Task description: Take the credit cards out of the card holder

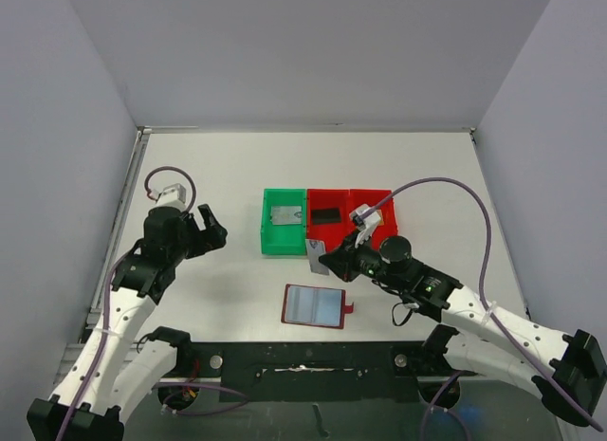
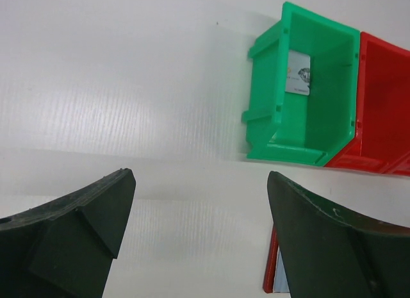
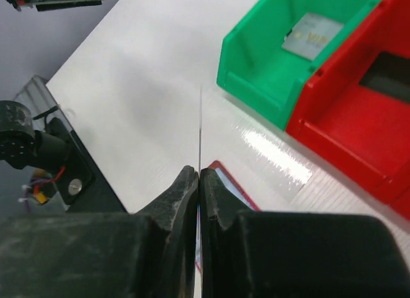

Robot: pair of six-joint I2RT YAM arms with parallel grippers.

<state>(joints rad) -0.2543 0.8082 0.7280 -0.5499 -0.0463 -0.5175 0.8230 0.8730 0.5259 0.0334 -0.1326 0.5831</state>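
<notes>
Grips a thin grey card [image 3: 200, 128] in the right pincer [image 3: 198, 176], clenched flat together, card upright and edge-on to the wrist lens. Holds it in the air just in front of the seam between the green bin [image 1: 283, 244] and the red bin [image 1: 327, 199] beside it, above the far edge of the card holder [image 1: 313, 305]. Shows the card holder lying open and flat on the white table [image 1: 218, 166], near the front edge, pale pockets up, small red tab [image 1: 348, 308] at its right side. Has a silver-grey card [image 1: 285, 214] flat on the floor of the green bin and a black card [image 1: 325, 216] in the red bin. Spreads the left pincer [image 2: 200, 179] wide, grasping nothing, above the table left of the green bin, well apart from the card holder.
</notes>
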